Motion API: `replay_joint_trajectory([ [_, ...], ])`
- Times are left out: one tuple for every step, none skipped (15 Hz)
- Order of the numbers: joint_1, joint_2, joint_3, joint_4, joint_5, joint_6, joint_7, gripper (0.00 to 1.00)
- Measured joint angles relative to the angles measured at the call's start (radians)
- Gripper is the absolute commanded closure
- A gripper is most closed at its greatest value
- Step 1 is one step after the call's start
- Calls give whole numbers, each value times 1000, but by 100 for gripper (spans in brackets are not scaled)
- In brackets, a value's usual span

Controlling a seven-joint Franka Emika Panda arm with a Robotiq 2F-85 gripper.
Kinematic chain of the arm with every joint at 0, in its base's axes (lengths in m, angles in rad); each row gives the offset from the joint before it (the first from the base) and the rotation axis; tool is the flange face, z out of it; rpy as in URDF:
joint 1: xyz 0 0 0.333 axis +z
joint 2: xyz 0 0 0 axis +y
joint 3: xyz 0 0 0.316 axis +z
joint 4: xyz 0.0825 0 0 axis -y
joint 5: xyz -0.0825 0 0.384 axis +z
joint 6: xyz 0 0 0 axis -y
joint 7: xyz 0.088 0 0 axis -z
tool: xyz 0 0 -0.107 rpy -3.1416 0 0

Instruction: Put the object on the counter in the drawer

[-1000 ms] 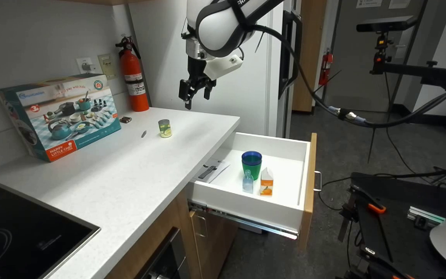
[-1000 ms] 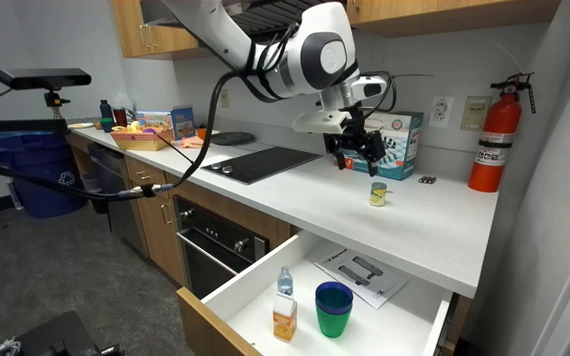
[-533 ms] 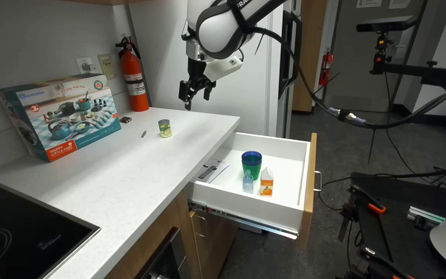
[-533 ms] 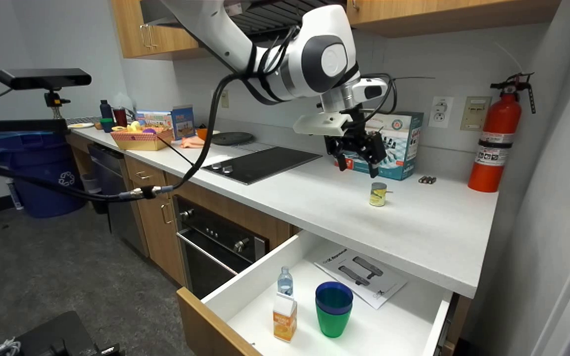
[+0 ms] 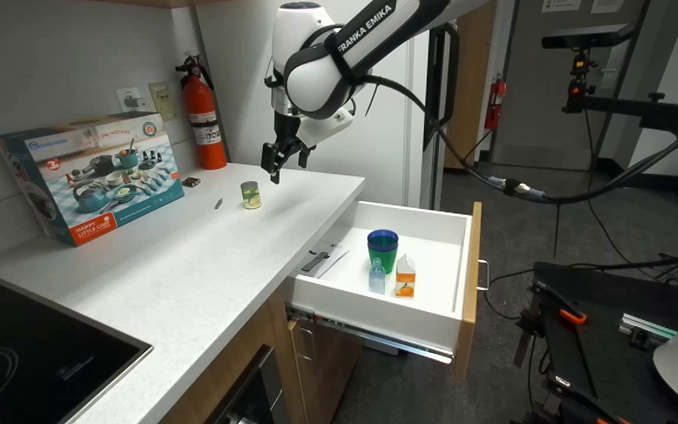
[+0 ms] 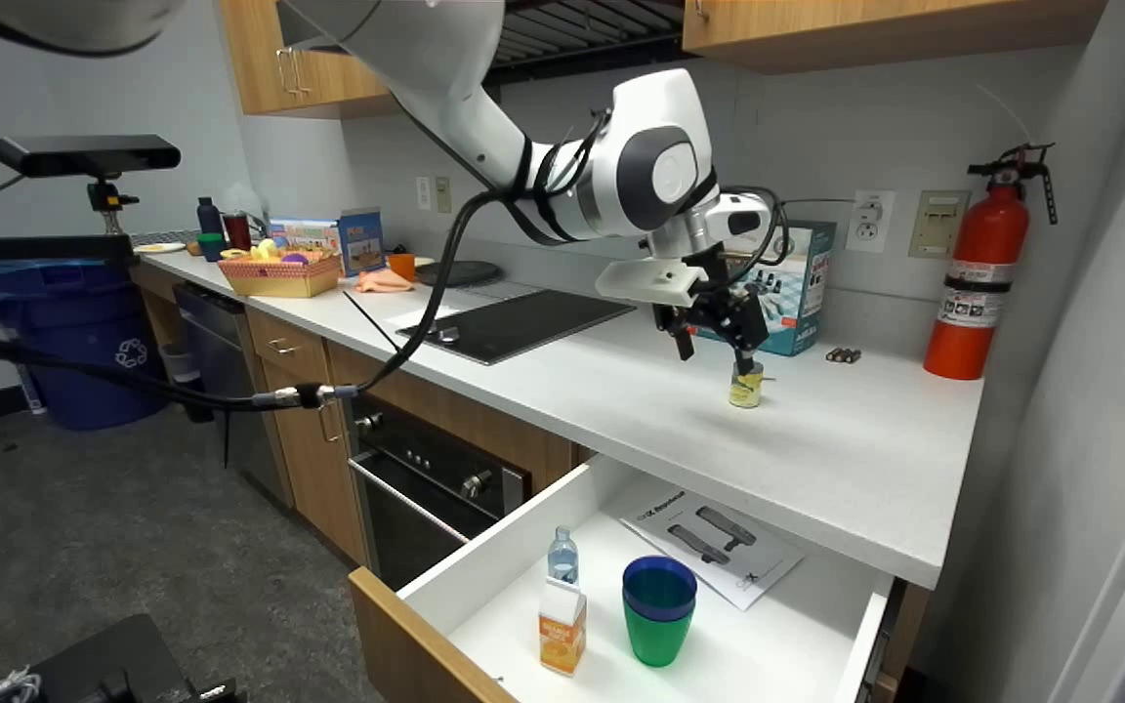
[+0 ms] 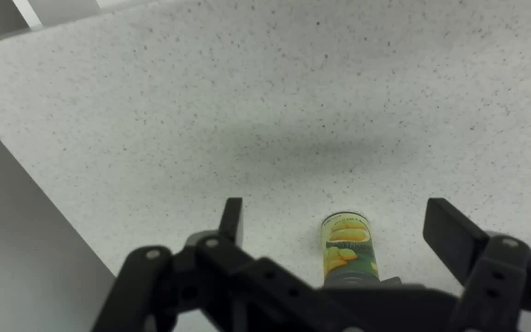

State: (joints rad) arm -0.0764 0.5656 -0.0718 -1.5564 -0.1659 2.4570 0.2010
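The object, a small yellow-green can [image 5: 251,195], stands upright on the white counter [image 5: 198,259]. It shows also in an exterior view [image 6: 745,391] and in the wrist view [image 7: 349,244], where the gripper body hides its near end. My gripper [image 5: 289,169] is open and empty, above the counter close to the can. In an exterior view one fingertip of the gripper [image 6: 715,358] overlaps the can's top. In the wrist view the can lies between the spread fingers [image 7: 334,207], touching neither. The drawer [image 5: 368,299] is pulled open; its wall also shows in an exterior view [image 6: 494,557].
The drawer holds a blue and green cup [image 6: 658,625], an orange carton [image 6: 562,640], a clear bottle [image 6: 563,555] and a paper sheet [image 6: 719,547]. A toy box [image 5: 97,176], a fire extinguisher [image 5: 202,118] and small dark cylinders [image 6: 843,355] stand on the counter. A cooktop [image 5: 33,347] is set in it.
My open gripper has moved down and closer to the can, to the left in one exterior picture and slightly right in the other. The can and the drawer have not moved.
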Motion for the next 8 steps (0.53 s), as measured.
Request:
replay_joint_trajectory([
  [0,25,0,28,0,3,0,0],
  [0,49,0,58,0,7,0,0],
  [1,74,0,89,0,13,0,0],
  [2,99,0,122,0,18,-1,0],
  [5,124,0,153,0,21,-1,0],
  [8,148,0,186,0,21,-2,0],
  [13,172,0,219,0,21,-2,0],
  [18,196,0,250,0,21,-2,0],
])
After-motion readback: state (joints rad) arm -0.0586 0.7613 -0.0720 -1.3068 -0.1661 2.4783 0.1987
